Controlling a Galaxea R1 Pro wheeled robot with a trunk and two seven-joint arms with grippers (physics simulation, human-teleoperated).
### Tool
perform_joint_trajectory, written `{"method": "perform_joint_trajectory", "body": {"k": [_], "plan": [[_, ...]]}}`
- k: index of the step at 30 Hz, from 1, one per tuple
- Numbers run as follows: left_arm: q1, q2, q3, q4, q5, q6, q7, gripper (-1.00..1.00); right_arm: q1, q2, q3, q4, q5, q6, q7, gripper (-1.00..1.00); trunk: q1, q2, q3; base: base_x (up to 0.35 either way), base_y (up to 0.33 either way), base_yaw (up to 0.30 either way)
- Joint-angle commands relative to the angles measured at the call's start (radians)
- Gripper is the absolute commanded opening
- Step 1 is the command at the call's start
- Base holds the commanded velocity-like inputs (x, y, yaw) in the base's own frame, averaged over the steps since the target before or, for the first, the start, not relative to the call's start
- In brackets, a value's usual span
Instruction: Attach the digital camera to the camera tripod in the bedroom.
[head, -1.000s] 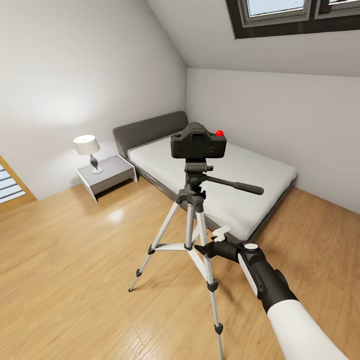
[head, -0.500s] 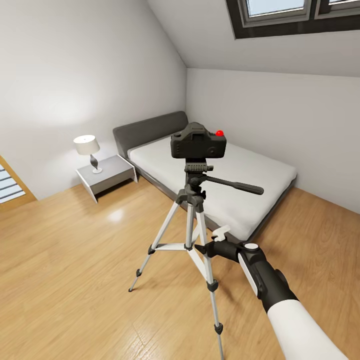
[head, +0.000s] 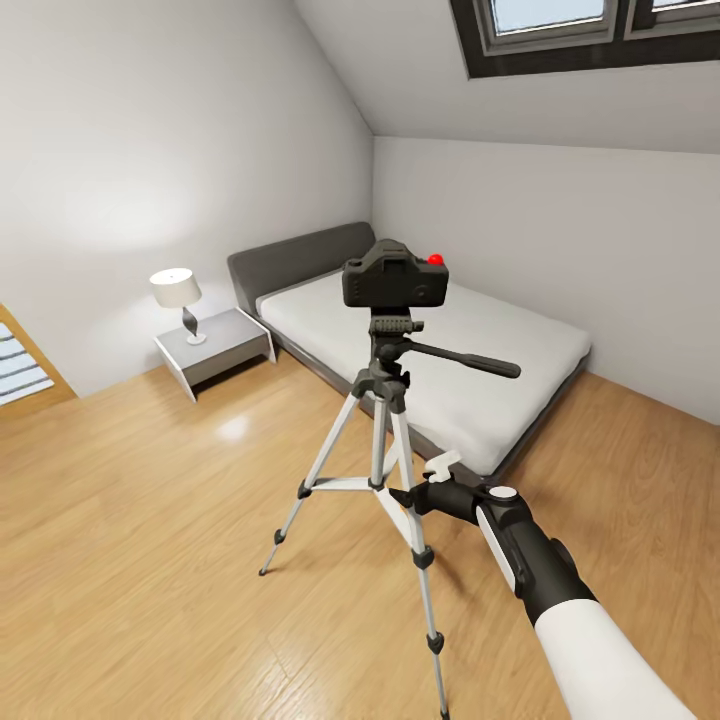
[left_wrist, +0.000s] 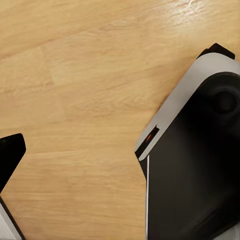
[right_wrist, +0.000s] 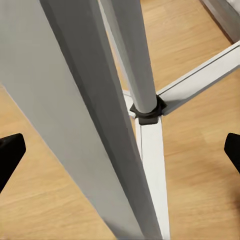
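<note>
- One digital camera (head: 395, 279) sits upright on the head of the camera tripod (head: 383, 420) at frame centre in the head view, red dot on top.
- Tripod: three silver legs spread on the wood floor (head: 150, 560); long black handle projects toward frame right.
- Right gripper (head: 418, 487): lower centre-right of the head view, just beside a tripod leg, below the camera. In the right wrist view the black fingertips (right_wrist: 10, 155) stand wide apart at opposite frame edges, with the tripod legs (right_wrist: 145, 90) between them; nothing is pinched.
- Left gripper: the left wrist view shows one dark fingertip (left_wrist: 10, 155) above the floor; whether it is spread cannot be told.
- Background: grey bed (head: 450, 340) at centre-right, nightstand (head: 215, 350) with lamp (head: 178, 300) at left, skylight (head: 590, 30) at upper right.
</note>
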Motion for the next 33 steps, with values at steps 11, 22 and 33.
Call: {"method": "perform_joint_trajectory", "body": {"k": [11, 22, 33], "plan": [[-0.001, -0.002, -0.008, 0.000, 0.008, 0.000, 0.003, 1.00, -0.001, 0.000, -0.001, -0.002, 0.010, 0.002, 0.006, 1.00, 0.000, -0.002, -0.002, -0.216, 0.000, 0.000], [-0.001, -0.003, -0.008, 0.000, 0.007, 0.001, 0.003, 1.00, -0.001, 0.000, -0.001, -0.002, 0.008, 0.001, 0.006, 1.00, 0.000, -0.002, -0.002, -0.314, 0.000, 0.000], [-0.001, -0.003, -0.008, 0.000, 0.006, 0.001, 0.003, 1.00, -0.001, 0.000, -0.002, -0.002, 0.008, 0.002, 0.005, 1.00, 0.000, -0.002, -0.002, -0.279, 0.000, 0.000]]}}
